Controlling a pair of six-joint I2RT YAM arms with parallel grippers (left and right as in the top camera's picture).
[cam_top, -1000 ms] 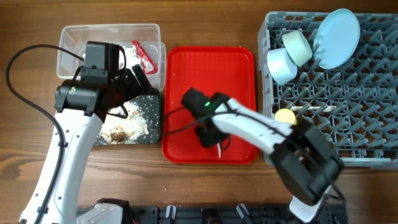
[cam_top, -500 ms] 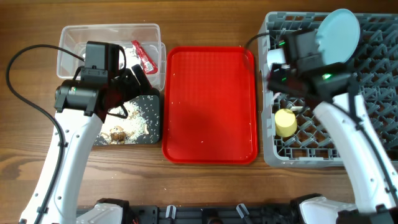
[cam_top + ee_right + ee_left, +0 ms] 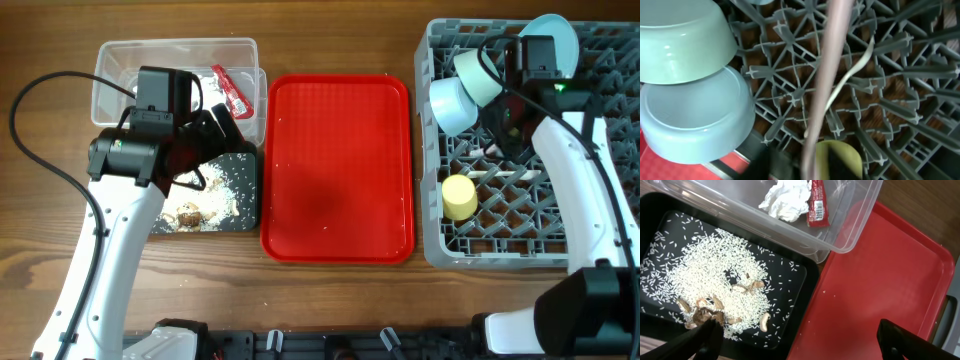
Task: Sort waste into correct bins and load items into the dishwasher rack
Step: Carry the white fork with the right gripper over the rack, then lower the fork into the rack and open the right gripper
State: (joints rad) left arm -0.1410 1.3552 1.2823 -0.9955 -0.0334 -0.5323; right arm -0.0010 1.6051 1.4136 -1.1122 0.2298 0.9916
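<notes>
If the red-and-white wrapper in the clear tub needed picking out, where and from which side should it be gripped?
Likely from straight above, pinching the red-and-white wrapper across its narrow width at mid-length. It is a long flat strip on the clear tub floor; the walls block side approaches, and the tissue crowds one edge.

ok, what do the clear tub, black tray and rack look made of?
Clear tub: thin transparent plastic, glossy. You can see through its walls, and the rim catches highlights.
Black tray: probably plastic, smooth black with a dull sheen and a rounded moulded rim. It could be coated; can't tell.
Rack: grey moulded plastic, matt, with a ribbed lattice and upright pegs.
</notes>
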